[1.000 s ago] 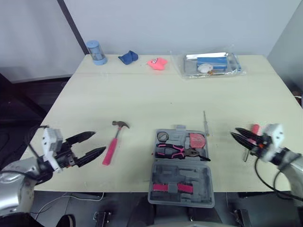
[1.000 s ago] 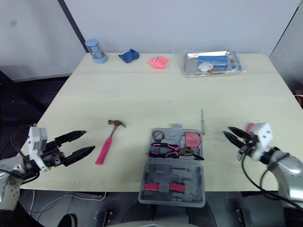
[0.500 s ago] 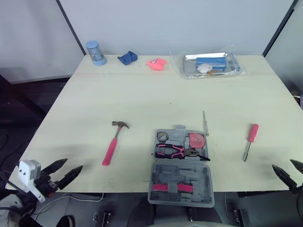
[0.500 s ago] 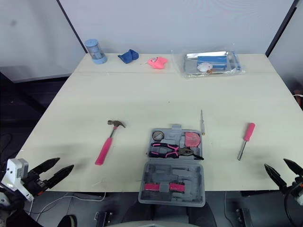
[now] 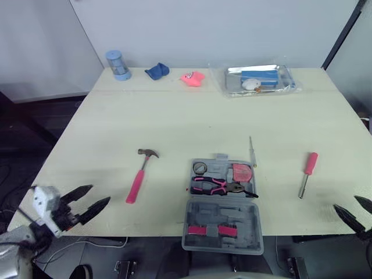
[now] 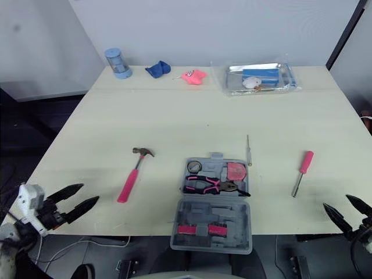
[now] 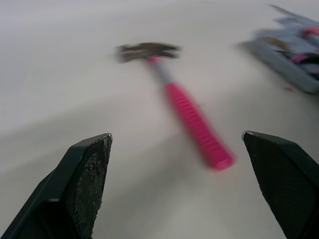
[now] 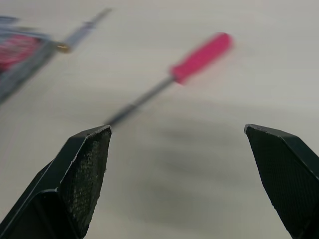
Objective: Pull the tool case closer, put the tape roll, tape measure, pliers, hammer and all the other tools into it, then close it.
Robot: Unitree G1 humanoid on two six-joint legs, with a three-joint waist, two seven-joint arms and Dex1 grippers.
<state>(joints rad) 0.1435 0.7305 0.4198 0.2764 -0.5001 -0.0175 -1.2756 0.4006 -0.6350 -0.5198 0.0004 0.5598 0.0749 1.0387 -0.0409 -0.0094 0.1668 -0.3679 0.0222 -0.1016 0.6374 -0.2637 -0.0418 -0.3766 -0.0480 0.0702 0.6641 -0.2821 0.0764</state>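
Grey plastic tool case (image 5: 222,212), open, holds pink-handled pliers (image 5: 218,186); I have yet to pack the pink-handled hammer (image 5: 138,179) at its 9 o'clock and the pink-handled screwdriver (image 5: 308,168) at 3 o'clock; my left hand (image 5: 100,193) and right hand (image 5: 346,202) gape wide, empty.

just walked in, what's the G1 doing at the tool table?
It is partway through packing tools. The tool case lies open at the near edge of the table, with the pliers inside. Nothing is in hand: the left claw and right claw are both open and empty, low by the front corners. The hammer lies left of the case, the pink screwdriver right of it, and a thin metal tool lies by its far right corner.
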